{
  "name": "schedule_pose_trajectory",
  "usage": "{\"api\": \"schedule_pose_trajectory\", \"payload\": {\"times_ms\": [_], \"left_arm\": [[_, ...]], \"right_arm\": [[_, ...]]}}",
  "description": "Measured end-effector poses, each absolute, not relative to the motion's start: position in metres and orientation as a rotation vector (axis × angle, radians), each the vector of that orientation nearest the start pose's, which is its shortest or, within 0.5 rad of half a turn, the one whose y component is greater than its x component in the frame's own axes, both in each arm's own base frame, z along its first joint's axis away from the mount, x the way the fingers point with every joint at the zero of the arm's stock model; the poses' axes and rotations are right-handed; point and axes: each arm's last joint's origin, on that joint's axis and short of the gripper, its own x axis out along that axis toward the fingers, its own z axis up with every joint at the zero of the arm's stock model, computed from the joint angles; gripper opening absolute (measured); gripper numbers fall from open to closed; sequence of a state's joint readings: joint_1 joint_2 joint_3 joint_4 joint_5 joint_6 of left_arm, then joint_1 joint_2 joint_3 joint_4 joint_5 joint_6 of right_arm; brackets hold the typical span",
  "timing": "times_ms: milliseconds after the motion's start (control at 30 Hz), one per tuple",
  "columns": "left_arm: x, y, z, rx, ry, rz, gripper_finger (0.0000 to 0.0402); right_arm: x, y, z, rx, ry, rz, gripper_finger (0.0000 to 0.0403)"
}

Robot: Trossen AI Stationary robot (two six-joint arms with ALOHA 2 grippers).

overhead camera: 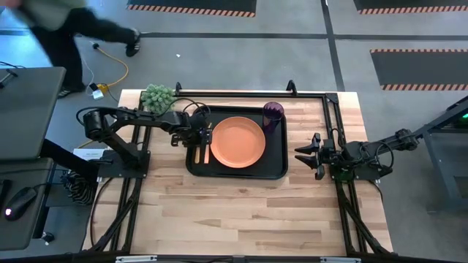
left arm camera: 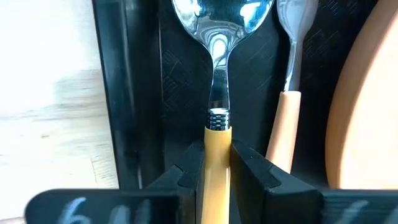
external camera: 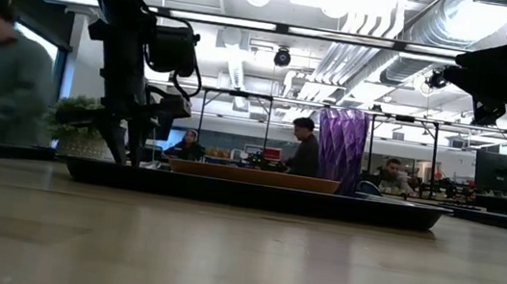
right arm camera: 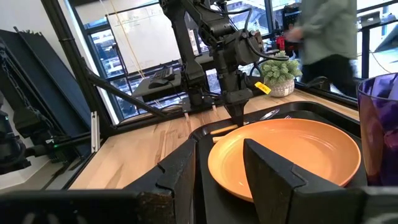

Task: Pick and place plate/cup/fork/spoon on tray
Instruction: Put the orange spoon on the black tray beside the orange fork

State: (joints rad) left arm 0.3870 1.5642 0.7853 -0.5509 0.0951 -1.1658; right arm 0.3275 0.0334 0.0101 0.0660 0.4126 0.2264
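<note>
While the left gripper point(left arm camera: 217, 171) clamps the spoon point(left arm camera: 216, 74) by its wooden handle, low over the tray point(overhead camera: 272, 172)'s left strip, the fork point(left arm camera: 287, 93) lies just beside. Release gently, lift straight, avoid nudging the plate point(overhead camera: 238, 142). The right gripper point(overhead camera: 306, 155) waits open, right of the tray.

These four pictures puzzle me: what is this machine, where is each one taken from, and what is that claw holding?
It is a two-armed robot at a wooden table. One picture looks straight down, one looks level across the tabletop, and two come from cameras on the wrists. On the table lies a black tray holding an orange plate and a purple cup. At the tray's left side, the left claw is closed on the spoon by its handle, with the fork lying beside it. The right claw waits open, empty, to the right of the tray.
</note>
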Motion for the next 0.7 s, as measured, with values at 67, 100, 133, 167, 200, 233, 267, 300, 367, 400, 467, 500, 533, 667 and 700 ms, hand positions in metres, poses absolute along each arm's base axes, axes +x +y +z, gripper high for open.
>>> {"api": "schedule_pose_trajectory", "payload": {"times_ms": [67, 100, 133, 167, 200, 233, 267, 300, 367, 400, 467, 500, 533, 667, 700], "left_arm": [[0.2398, 0.0948, 0.1443, -1.295, 1.026, 0.999, 0.0049], [0.2398, 0.0948, 0.1443, -1.294, 1.026, 0.999, 0.0049], [0.2398, 0.0948, 0.1443, -1.294, 1.026, 1.0, 0.0049], [0.2398, 0.0948, 0.1443, -1.293, 1.026, 1.001, 0.0049], [0.2398, 0.0948, 0.1443, -1.293, 1.025, 1.001, 0.0049], [0.2398, 0.0948, 0.1443, -1.293, 1.025, 1.001, 0.0049], [0.2398, 0.0949, 0.1443, -1.293, 1.025, 1.001, 0.0049], [0.2398, 0.0949, 0.1443, -1.293, 1.025, 1.001, 0.0049], [0.2397, 0.0949, 0.1443, -1.292, 1.025, 1.002, 0.0049], [0.2397, 0.0949, 0.1443, -1.292, 1.025, 1.002, 0.0049], [0.2397, 0.0949, 0.1443, -1.292, 1.025, 1.002, 0.0049], [0.2397, 0.0949, 0.1443, -1.292, 1.025, 1.002, 0.0049], [0.2397, 0.0949, 0.1443, -1.292, 1.025, 1.002, 0.0049], [0.2397, 0.0948, 0.1444, -1.293, 1.025, 1.001, 0.0055], [0.2397, 0.0948, 0.1444, -1.293, 1.026, 1.001, 0.0059]], "right_arm": [[0.0953, 0.0201, 0.1706, 0.242, -0.049, -0.08, 0.0126], [0.0953, 0.0201, 0.1706, 0.242, -0.049, -0.08, 0.0126], [0.0953, 0.0201, 0.1706, 0.242, -0.049, -0.08, 0.0126], [0.0953, 0.0201, 0.1706, 0.242, -0.049, -0.081, 0.0126], [0.0953, 0.0201, 0.1706, 0.242, -0.049, -0.08, 0.0126], [0.0953, 0.0201, 0.1706, 0.242, -0.049, -0.08, 0.0126], [0.0953, 0.0201, 0.1706, 0.242, -0.049, -0.08, 0.0126], [0.0953, 0.0201, 0.1706, 0.242, -0.049, -0.08, 0.0126], [0.0953, 0.0201, 0.1706, 0.242, -0.049, -0.08, 0.0126], [0.0953, 0.0201, 0.1706, 0.242, -0.049, -0.08, 0.0126], [0.0953, 0.0201, 0.1706, 0.242, -0.049, -0.08, 0.0126], [0.0953, 0.0201, 0.1706, 0.242, -0.049, -0.08, 0.0126], [0.0953, 0.0201, 0.1706, 0.242, -0.049, -0.081, 0.0126], [0.0953, 0.0201, 0.1706, 0.242, -0.049, -0.081, 0.0126], [0.0953, 0.0201, 0.1706, 0.242, -0.049, -0.08, 0.0126]]}}
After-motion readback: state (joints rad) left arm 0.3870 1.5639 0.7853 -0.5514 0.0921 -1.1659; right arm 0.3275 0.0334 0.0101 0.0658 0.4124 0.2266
